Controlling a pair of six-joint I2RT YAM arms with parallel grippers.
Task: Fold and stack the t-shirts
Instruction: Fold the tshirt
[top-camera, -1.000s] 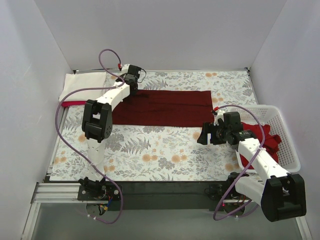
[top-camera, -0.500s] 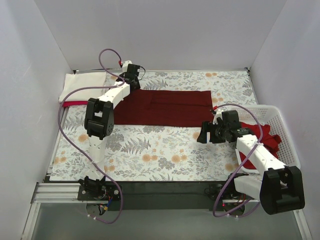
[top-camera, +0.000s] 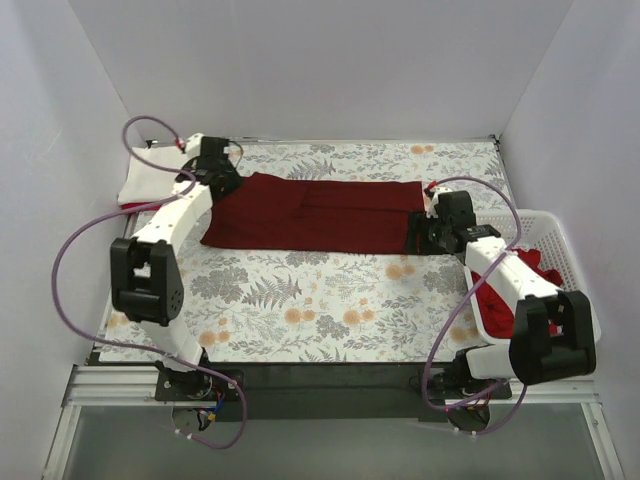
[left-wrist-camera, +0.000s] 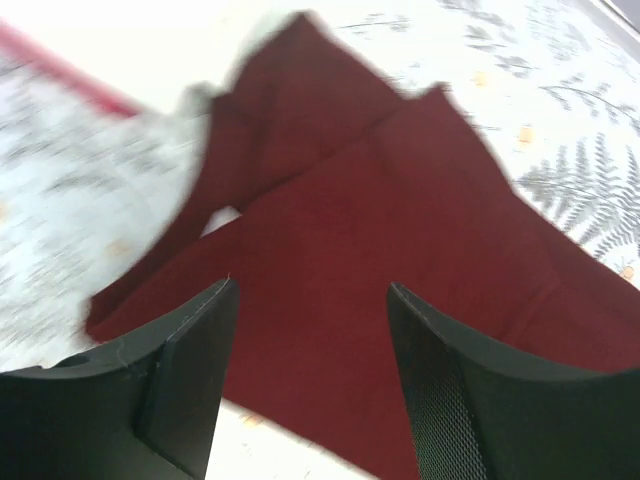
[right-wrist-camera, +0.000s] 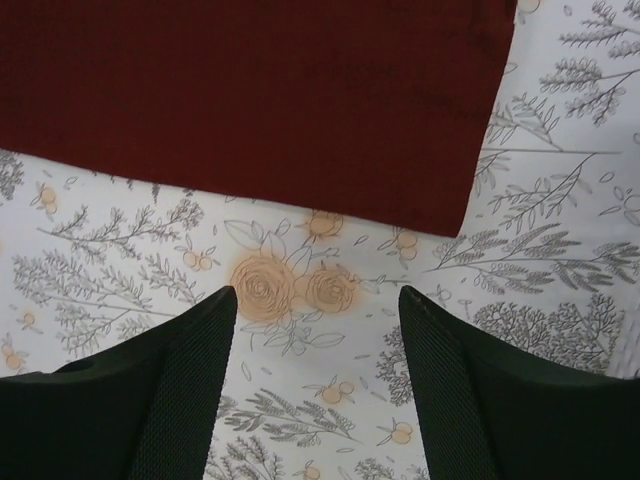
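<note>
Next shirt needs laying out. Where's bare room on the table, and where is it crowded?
Bare: the wide near band of the table in front of the maroon shirt, and a narrow strip behind it along the back edge. Crowded: far-left corner, cream shirt and left pincer; right side, basket and right pincer.

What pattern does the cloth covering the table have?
The white table cloth is printed with grey ferns and leaves and with orange flowers; the right wrist view shows it best.

LEFT WRIST: maroon t-shirt (left-wrist-camera: 400, 300) blurred, cut off at right edge | RIGHT WRIST: same t-shirt cut off at top edge | TOP: red t-shirts (top-camera: 532, 268) in basket (top-camera: 560, 222) partly behind right arm (top-camera: 505, 278)
</note>
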